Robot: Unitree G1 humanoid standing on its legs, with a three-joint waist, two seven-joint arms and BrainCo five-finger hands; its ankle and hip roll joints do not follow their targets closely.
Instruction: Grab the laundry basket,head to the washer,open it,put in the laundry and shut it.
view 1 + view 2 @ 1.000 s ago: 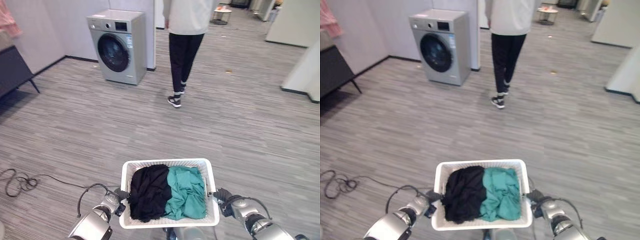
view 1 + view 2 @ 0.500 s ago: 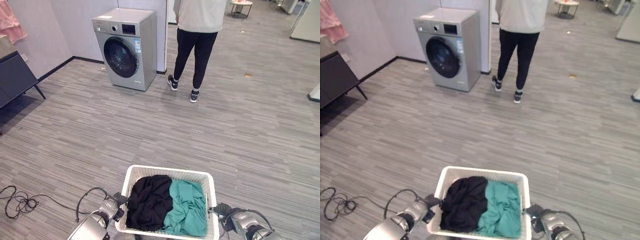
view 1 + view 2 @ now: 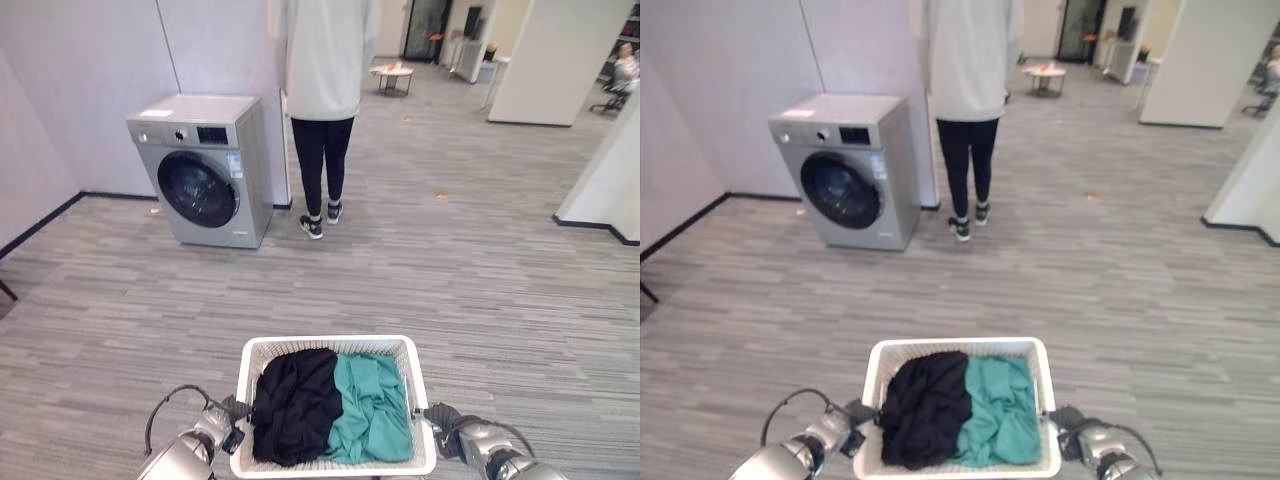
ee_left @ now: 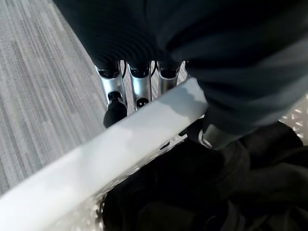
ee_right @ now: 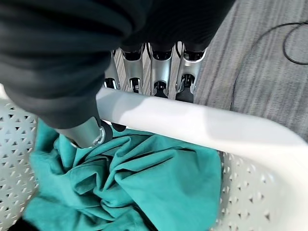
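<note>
The basket [image 3: 333,467] is in front, with two pieces of laundry [image 3: 296,404] side by side in it. The washer [image 3: 200,170] stands far ahead on the left. A person [image 3: 322,110] stands just right of the washer.

Washer [image 3: 203,171] on grey floor [image 3: 480,270]

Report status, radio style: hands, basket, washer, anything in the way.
Left hand and right hand both clamped on the laundry basket rim. Black garment and teal garment inside. Washer ahead-left, door shut. Person standing beside it.
</note>
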